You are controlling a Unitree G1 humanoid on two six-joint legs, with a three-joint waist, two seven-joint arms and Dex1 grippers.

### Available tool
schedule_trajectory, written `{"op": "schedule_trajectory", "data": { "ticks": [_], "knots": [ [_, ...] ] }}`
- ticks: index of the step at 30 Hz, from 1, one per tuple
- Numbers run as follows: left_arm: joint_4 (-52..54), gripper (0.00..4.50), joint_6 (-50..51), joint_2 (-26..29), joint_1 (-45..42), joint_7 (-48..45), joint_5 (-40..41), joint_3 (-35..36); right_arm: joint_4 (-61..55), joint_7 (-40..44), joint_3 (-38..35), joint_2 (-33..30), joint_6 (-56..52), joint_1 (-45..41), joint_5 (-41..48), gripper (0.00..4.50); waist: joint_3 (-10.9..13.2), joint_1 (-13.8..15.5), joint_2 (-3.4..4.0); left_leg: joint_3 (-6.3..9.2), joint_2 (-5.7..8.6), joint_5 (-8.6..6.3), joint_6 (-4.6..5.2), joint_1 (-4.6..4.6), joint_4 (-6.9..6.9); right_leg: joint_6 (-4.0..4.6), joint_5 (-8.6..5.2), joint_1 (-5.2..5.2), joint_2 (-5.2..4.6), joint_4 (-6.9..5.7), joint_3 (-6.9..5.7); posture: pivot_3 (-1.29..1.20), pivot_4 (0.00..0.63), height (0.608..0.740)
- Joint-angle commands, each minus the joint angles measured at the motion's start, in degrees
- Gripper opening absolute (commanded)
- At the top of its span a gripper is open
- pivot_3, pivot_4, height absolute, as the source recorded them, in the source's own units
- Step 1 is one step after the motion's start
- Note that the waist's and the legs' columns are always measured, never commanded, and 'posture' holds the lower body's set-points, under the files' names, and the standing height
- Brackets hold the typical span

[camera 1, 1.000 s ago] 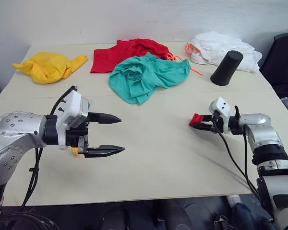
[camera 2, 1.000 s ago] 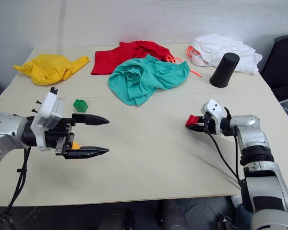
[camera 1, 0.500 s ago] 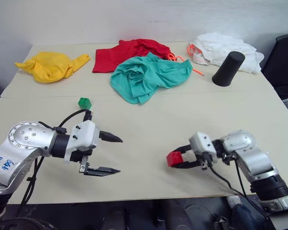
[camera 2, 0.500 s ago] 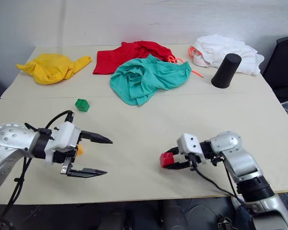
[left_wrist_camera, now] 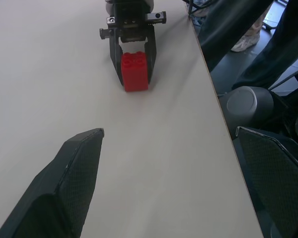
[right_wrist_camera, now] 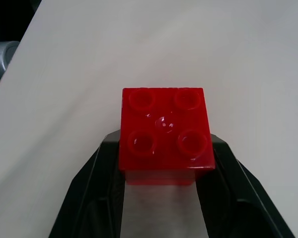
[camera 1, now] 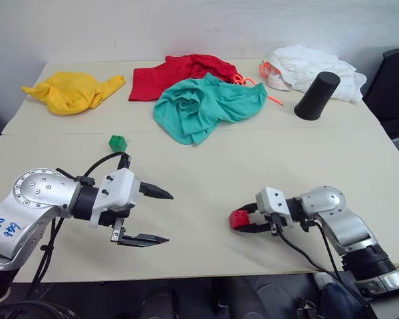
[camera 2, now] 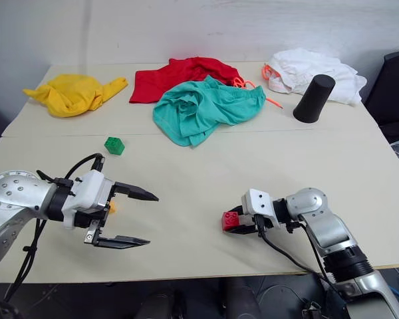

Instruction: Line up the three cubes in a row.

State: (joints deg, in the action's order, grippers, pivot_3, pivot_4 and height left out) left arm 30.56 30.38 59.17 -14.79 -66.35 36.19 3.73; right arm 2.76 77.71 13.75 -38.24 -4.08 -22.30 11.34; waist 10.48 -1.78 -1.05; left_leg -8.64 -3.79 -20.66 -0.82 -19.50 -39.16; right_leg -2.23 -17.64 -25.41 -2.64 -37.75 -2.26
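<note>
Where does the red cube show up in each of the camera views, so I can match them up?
Left eye view: red cube low, right of centre, near the table's front edge.
Right eye view: low, just right of centre.
Left wrist view: upper middle, on the pale tabletop.
Right wrist view: centre, studs facing the camera.
Shared landmark: the right gripper, whose black fingers clamp the cube's two sides.

Left tool (camera 1: 161, 216) wide open, right tool (camera 1: 243, 219) clamped, tips facing inward.
</note>
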Motion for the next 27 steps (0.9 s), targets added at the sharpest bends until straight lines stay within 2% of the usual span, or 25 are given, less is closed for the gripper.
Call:
{"op": "schedule_trajectory", "data": {
  "ticks": [1,4,7,12,17,20,23,27],
  "knots": [
    [-0.56,4.50,1.20,0.35,1.66,0.77,1.23,4.00,-0.35,2.02,0.39,0.11,-3.11,-1.32,2.22,2.43,0.00,0.01,0.00,0.00,0.00,0.00,0.00,0.01,0.00,0.00,0.00,0.00,0.00,0.00,0.01,0.00,0.150,0.740],
    [-0.69,4.50,3.20,0.29,3.70,2.42,1.97,7.27,-1.40,2.23,-0.17,-0.10,-4.69,-2.20,3.14,3.41,0.00,0.11,0.00,-0.01,-0.01,0.00,0.00,0.01,0.00,0.00,0.00,0.00,0.00,0.00,0.03,0.00,0.150,0.740],
    [-1.95,4.50,4.65,-0.12,9.55,4.34,2.01,16.16,-4.08,3.21,-2.33,-1.50,-7.11,-3.01,5.91,4.45,0.00,-0.08,0.00,-0.02,-0.02,0.00,0.00,0.02,0.01,0.00,0.00,-0.01,-0.01,-0.02,0.06,0.00,0.150,0.740],
    [-4.54,4.50,6.31,-4.48,20.07,9.50,0.61,31.73,-7.80,3.46,-7.00,-3.87,-13.12,-4.84,11.92,4.48,0.00,0.02,0.00,0.00,-0.03,-0.01,0.00,0.02,0.03,0.01,-0.01,-0.04,-0.05,-0.02,0.04,0.00,0.150,0.740],
    [-6.40,4.50,5.40,-12.52,30.00,18.34,-4.21,43.91,-10.52,2.08,-13.08,-4.66,-20.67,-7.77,20.22,4.48,-0.01,0.03,-0.01,0.00,-0.04,-0.06,0.02,0.04,0.05,0.02,-0.01,-0.04,-0.09,0.01,0.00,0.00,0.150,0.740],
    [-6.33,4.50,6.55,-15.58,32.11,22.88,-5.15,45.69,-11.68,-0.61,-15.77,-3.97,-25.00,-9.65,24.16,4.48,-0.03,0.11,-0.05,0.03,-0.03,-0.08,0.05,0.04,0.05,0.02,-0.01,-0.03,-0.16,0.01,-0.04,0.00,0.150,0.740],
    [-5.94,4.50,6.94,-15.75,32.12,24.40,-5.58,43.69,-13.06,-2.13,-16.66,-4.11,-27.21,-10.55,26.04,4.48,-0.09,0.35,-0.15,0.11,0.03,-0.10,0.07,0.04,0.05,0.02,-0.01,0.00,-0.37,0.01,-0.21,0.00,0.150,0.740],
    [-9.88,4.50,9.78,-13.17,22.78,30.07,-6.74,37.18,-13.57,-2.63,-16.10,-4.35,-26.70,-10.50,25.53,4.48,-0.10,0.56,-0.17,0.29,0.18,-0.11,0.16,-0.04,0.06,0.04,-0.01,0.07,-0.63,0.02,-0.48,0.00,0.150,0.740]
  ]
}}
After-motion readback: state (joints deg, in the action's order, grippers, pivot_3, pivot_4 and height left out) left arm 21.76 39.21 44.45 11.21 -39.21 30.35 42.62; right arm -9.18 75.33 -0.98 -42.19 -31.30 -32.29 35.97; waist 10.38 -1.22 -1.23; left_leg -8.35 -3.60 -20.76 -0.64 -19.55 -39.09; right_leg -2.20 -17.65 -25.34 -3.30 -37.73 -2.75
